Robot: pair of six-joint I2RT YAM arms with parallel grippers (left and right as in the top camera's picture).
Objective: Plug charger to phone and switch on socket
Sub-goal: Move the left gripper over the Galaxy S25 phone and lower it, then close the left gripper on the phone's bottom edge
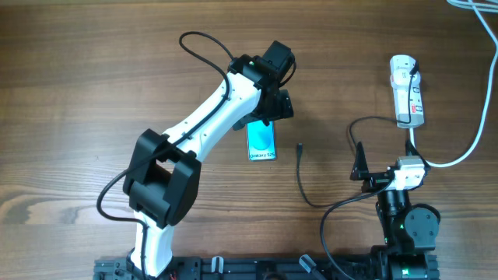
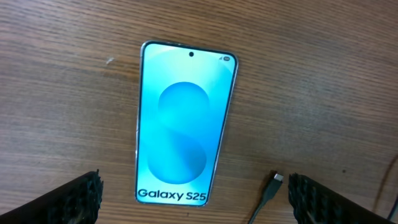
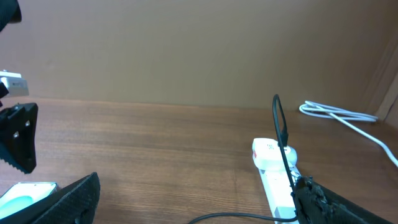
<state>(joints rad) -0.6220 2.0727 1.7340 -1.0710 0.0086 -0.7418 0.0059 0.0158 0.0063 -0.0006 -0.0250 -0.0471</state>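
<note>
The left tool (image 2: 196,202), jaws spread wide and empty, hung over the Galaxy S25 phone (image 2: 183,118) lying flat on the worktop (image 2: 323,74). The charger tip (image 2: 275,180) lay just beside it. The right tool (image 3: 199,202) gaped empty near the socket (image 3: 277,190).

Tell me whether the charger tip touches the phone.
Apart. Left wrist view shows bare table between the charger tip and the phone.

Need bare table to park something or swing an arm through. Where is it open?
Open wood lies left of the left arm, and along the far side between the left gripper and the socket. Crowded: the charger loops between the phone and the right gripper, and the white lead curls right of the socket.
</note>
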